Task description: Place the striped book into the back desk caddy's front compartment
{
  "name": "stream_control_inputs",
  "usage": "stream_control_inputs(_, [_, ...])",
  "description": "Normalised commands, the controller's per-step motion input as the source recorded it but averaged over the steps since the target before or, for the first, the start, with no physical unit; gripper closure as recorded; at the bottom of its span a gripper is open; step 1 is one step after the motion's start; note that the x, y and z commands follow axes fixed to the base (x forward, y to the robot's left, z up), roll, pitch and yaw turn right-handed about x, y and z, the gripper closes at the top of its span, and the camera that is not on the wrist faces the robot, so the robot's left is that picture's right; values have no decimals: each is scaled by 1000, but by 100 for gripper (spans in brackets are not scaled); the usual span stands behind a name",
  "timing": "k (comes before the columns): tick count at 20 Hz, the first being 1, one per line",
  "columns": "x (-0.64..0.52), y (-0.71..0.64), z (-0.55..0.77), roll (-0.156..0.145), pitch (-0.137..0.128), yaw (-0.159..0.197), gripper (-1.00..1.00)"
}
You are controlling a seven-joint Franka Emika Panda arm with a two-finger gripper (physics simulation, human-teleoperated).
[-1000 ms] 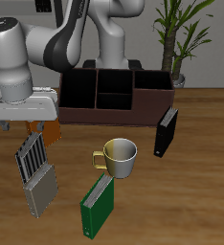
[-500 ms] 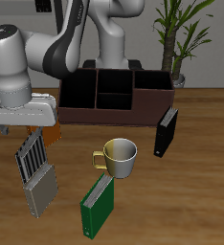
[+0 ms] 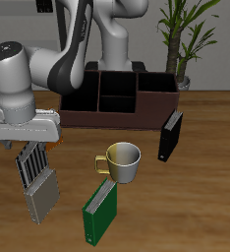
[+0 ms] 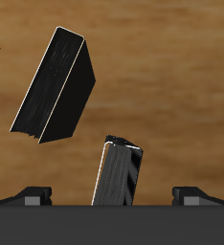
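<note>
The mug [image 3: 122,162] is sitting mid-table, with a green book [image 3: 100,215] standing upright just in front of it, nearer the front edge. A black book [image 3: 171,136] is standing tilted close to the caddy's [image 3: 137,116] end, and a potted plant [image 3: 186,34] is rising behind that end. The caddy is running along the back of the table, its black-lined compartments facing up. Between it and the striped book [image 3: 31,162] an orange book is standing; the gripper body itself is hanging above the striped book's far end and is hiding that end in the exterior view.

The striped book is standing upright near the table's side edge, well apart from the caddy, with the grey book [image 3: 41,200] touching or overlapping its nearer end. Its long axis is running roughly from back to front, slightly angled, and its stripes are running up and down, across that length.

In the wrist view, the grey book [image 4: 56,84] and the striped book [image 4: 121,172] are showing against the wood, the striped one pointing at the gripper [image 4: 112,195]. The two fingertips [image 4: 34,194] are sitting wide apart, holding nothing, with the striped book's end showing between them.
</note>
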Motion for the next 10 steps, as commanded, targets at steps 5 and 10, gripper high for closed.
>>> stream_control_inputs(5, [18, -31, -210, -13, 16, -32, -100])
stream_control_inputs(10, [-32, -56, -224, -7, 12, -26, 100])
